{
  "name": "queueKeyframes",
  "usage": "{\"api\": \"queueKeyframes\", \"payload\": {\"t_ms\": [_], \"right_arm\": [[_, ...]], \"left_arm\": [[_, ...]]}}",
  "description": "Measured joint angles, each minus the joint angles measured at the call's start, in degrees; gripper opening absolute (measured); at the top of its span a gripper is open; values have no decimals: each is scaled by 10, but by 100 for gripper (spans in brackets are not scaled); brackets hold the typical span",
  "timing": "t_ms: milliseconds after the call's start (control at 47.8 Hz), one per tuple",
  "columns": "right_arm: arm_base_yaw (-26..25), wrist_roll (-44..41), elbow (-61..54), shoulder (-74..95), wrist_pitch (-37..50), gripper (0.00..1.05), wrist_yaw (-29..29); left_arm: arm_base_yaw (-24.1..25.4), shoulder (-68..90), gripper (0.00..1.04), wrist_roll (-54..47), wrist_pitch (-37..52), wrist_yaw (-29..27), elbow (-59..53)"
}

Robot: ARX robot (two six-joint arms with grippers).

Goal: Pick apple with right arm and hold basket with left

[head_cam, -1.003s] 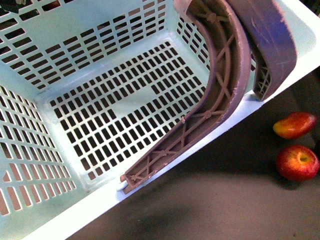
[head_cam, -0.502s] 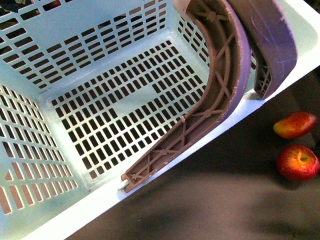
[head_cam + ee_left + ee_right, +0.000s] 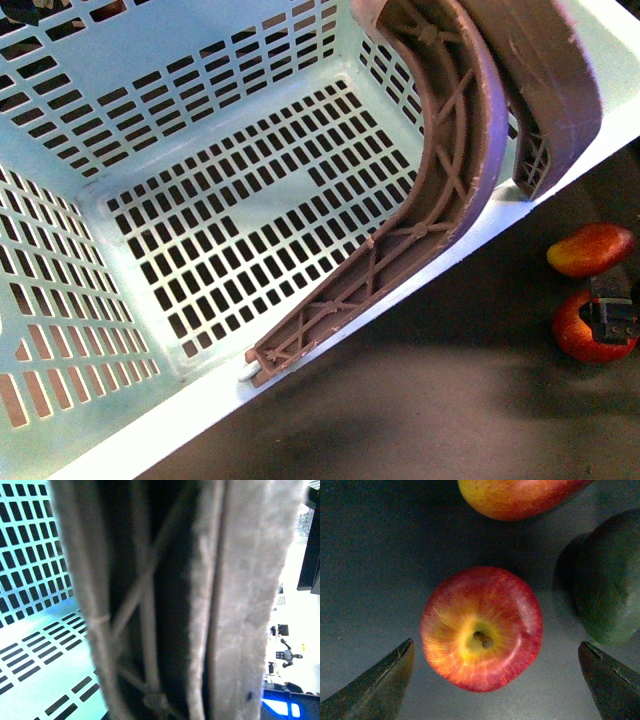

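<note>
the small round red apple (image 3: 481, 628) with yellow streaks fanning from its stem dimple sits stem-up on the dark grey table (image 3: 400, 420), to the right of the large light turquoise slotted plastic basket (image 3: 230, 130) and apart from it. the right gripper (image 3: 496, 644) hangs over it, fingers spread wide on either side, not touching. an elongated red-orange fruit (image 3: 590, 249) lies just beyond the apple, and a dark green fruit (image 3: 610, 580) lies beside it. the basket's brown ribbed handle (image 3: 150, 605) fills the left wrist view. the left gripper does not show, so i cannot tell its state.
</note>
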State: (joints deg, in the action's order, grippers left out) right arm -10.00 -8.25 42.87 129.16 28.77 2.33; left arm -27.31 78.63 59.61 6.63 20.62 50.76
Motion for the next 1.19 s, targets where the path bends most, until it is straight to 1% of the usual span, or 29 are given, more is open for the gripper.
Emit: {"api": "queueKeyframes", "payload": {"t_ms": [209,690,711,774,878,1003,1192], "right_arm": [[12,-22,35,43,-8,96,-18],[25,-28,89,99,-28,96,-27],[26,-28,89,99,-28,95,-28],[27,-28,90,100,-28,86,-28],[27,-28,89,100,-27,81,-28],[23,-27,71,88,-11,80,-26],[18,-30,16,29,20,80,-3]], "left_arm": [[0,0,16,0,0,-2,0],[0,0,16,0,0,0,0],[0,0,16,0,0,0,0],[0,0,16,0,0,0,0],[0,0,16,0,0,0,0],[0,0,16,0,0,0,0],[0,0,16,0,0,-1,0]]}}
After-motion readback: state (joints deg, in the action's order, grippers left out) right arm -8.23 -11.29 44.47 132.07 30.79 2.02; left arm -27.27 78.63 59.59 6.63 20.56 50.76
